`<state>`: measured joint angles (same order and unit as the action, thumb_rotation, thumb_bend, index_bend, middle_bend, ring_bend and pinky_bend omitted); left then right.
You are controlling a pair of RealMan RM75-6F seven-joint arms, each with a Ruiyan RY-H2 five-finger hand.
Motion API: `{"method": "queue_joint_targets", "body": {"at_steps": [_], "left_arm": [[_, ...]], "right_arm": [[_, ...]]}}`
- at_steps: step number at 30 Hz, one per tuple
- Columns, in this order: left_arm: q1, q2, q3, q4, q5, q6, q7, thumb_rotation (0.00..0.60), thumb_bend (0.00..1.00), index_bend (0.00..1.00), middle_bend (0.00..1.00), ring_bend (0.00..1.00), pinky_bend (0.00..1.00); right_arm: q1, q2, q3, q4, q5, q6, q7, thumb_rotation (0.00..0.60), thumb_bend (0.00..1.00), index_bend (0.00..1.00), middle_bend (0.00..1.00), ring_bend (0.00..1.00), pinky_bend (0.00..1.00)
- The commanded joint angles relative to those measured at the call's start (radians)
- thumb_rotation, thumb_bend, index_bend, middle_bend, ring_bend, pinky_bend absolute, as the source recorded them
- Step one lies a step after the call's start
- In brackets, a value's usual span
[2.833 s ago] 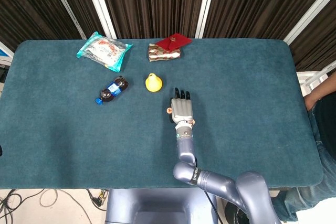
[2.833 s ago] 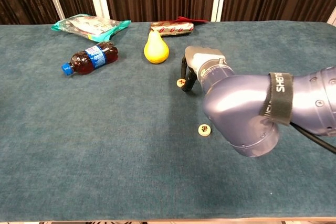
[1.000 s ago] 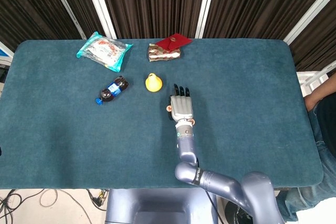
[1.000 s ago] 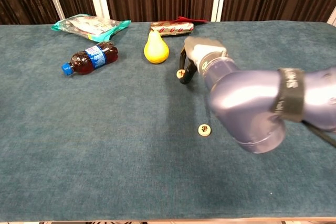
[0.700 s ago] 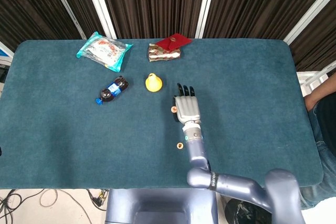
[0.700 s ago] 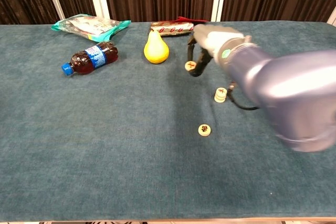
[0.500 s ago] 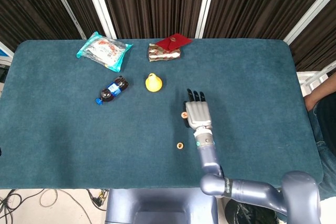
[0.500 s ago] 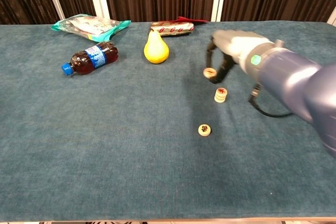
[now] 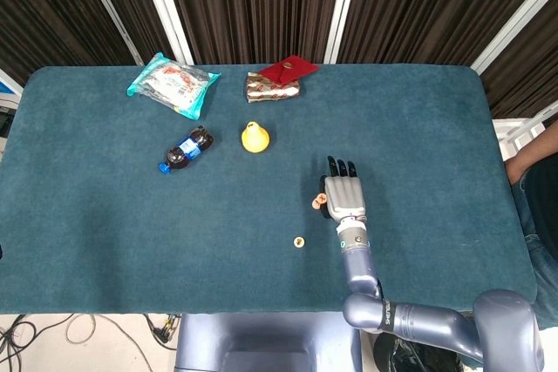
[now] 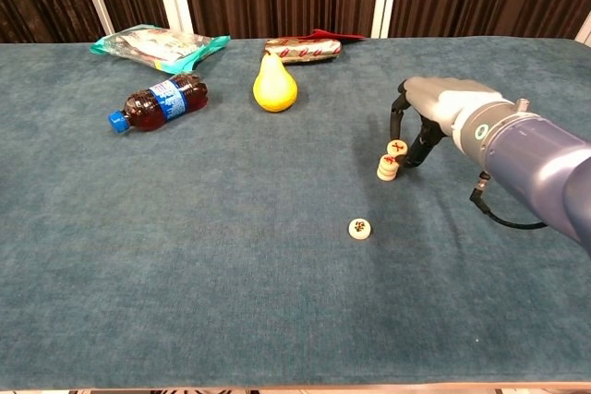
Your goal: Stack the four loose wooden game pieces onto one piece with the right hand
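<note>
Wooden piece in hand: our right hand (image 10: 434,113) pinches a wooden game piece (image 10: 397,148) between thumb and fingertips, the other fingers curled down beside it; in the head view the same hand (image 9: 346,200) covers most of what lies under it.
Stack: the held piece sits just above and slightly right of the small stack (image 10: 387,167) on the blue cloth table (image 10: 185,256); we cannot tell whether it already touches the top.
Loose piece: one more game piece (image 10: 360,228) lies nearer to us and a little left of the stack, apart from it; it also shows in the head view (image 9: 298,241).
Risk, offset: we judge the held piece is not centred, so letting go now could leave it overhanging and sliding off.
Risk, fingers: our fingertips hang close beside the stack, so opening or pulling away sideways could knock it over.
Risk, cloth: the soft cloth may let the stack tilt under any downward press.
Left hand: not in view in either camera.
Further off: a yellow pear (image 10: 274,85), a cola bottle (image 10: 159,103) and a snack bag (image 10: 157,46) lie well clear at the far left.
</note>
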<state>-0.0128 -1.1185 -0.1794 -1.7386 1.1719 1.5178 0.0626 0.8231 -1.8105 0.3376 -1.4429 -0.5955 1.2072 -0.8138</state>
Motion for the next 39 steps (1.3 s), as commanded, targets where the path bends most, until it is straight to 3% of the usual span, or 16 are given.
{"method": "queue_joint_targets", "body": {"at_steps": [1,39], "left_arm": [[0.0,0.0,0.0,0.0,0.0,0.0,0.001,0.6,0.63,0.06,0.0,0.0,0.0],[0.0,0.0,-0.003,0.005,0.0,0.001,-0.005,0.6,0.63,0.06,0.0,0.0,0.0]], "right_arm": [[-0.002,-0.001,-0.003,0.004,0.001,-0.004,0.005,0.6,0.4,0.54,0.0,0.0,0.0],[0.012,-0.004,-0.007,0.006,0.021,-0.031,0.03,0.6,0.4,0.53,0.0,0.0,0.0]]}}
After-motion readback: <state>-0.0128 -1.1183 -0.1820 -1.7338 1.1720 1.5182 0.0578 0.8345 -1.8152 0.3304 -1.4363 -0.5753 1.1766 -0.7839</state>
